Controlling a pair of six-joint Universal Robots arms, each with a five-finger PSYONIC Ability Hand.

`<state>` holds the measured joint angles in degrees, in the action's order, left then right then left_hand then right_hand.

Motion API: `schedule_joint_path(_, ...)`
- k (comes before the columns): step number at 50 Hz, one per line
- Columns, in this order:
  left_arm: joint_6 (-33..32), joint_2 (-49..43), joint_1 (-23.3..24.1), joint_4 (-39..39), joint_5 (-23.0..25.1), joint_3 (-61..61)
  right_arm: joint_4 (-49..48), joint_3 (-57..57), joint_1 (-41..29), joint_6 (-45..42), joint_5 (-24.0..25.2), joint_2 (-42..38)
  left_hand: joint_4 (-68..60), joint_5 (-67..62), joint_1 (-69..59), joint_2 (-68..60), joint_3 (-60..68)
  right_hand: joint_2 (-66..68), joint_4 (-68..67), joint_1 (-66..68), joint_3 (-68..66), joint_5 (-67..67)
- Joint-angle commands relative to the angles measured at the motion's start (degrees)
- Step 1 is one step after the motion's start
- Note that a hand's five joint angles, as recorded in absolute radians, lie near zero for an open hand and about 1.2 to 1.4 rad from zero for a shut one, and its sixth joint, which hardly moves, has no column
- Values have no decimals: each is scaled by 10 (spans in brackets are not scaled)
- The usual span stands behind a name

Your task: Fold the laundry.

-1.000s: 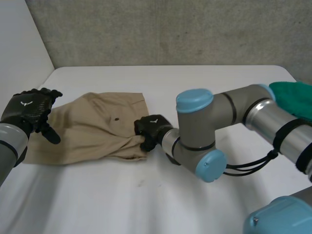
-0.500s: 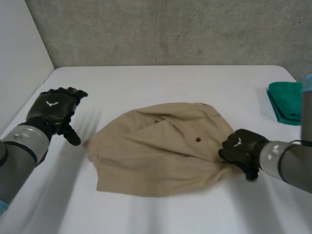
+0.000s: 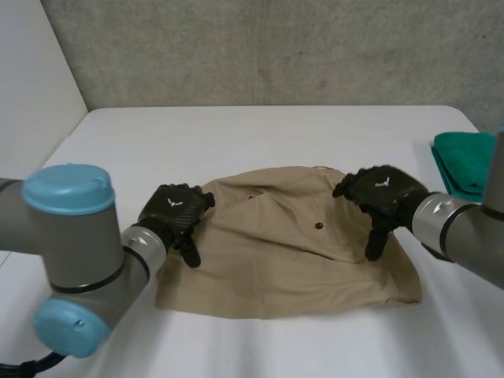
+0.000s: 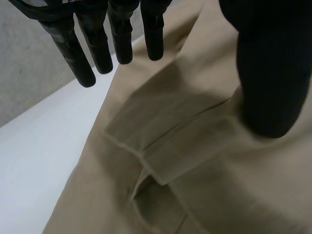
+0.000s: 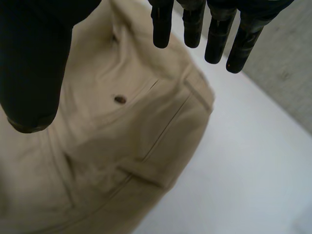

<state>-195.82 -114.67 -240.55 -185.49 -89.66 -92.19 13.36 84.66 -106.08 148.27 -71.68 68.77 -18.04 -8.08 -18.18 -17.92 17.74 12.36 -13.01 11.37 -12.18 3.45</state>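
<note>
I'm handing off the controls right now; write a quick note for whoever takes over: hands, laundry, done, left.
Left hand: open, fingers straight, at the left edge of the tan shorts.
Right hand: open, over the shorts' right side, near the button.
Shorts lie rumpled, unfolded, in the middle of the table.
A green cloth sits folded at the table's right edge.
Done: the green cloth, it seems. Left: smooth and fold the shorts.

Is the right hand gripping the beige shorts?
No, in the right wrist view the right hand holds its fingers straight and spread above the shorts, with no cloth pinched between them.
</note>
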Motion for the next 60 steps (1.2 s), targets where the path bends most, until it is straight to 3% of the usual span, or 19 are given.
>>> schedule_joint_path(1, -45, -58, 9, 1, -81, 36, -23, 0, -9, 5, -4, -72, -145, -145, -144, -146, 148, 43, -36, 53, -45, 32)
schedule_joint_path(9, -59, -64, 23, -1, -91, 41, -80, -5, -39, 63, 0, -114, -619, -619, -618, -620, 622, 51, -45, 61, -53, 40)
schedule_joint_path(15, -59, -46, 32, -1, -92, 42, -80, -17, -59, 75, 0, -138, -620, -619, -618, -621, 623, 93, -87, 103, -95, 82)
schedule_joint_path(19, -59, -1, 36, 0, -93, 39, -81, -19, -63, 72, -6, -143, -620, -619, -618, -621, 623, 308, -301, 318, -310, 297)
schedule_joint_path(20, -58, 14, 36, 0, -93, 39, -81, -19, -63, 71, -8, -145, -620, -619, -618, -621, 623, 513, -507, 523, -515, 503)
schedule_joint_path(22, -58, 27, 36, 0, -94, 39, -81, -22, -62, 71, -10, -145, -620, -619, -618, -621, 623, 676, -669, 686, -678, 665)
schedule_joint_path(30, -54, 108, 32, 3, -94, 39, -70, -31, -54, 69, -11, -95, -620, -619, -618, -621, 623, 676, -670, 686, -678, 666)
schedule_joint_path(42, -13, 268, 37, 3, -93, 81, -19, -106, -12, 62, -2, 140, -620, -619, -618, -621, 623, 676, -670, 686, -678, 666)
schedule_joint_path(52, -5, 378, 41, 11, -95, 118, 61, -178, -11, 62, 2, 230, -620, -619, -618, -621, 623, 676, -670, 686, -678, 666)
schedule_joint_path(60, -4, 440, 55, 68, -95, 123, 147, -230, -11, 40, 12, 276, -620, -619, -618, -621, 623, 676, -670, 686, -678, 666)
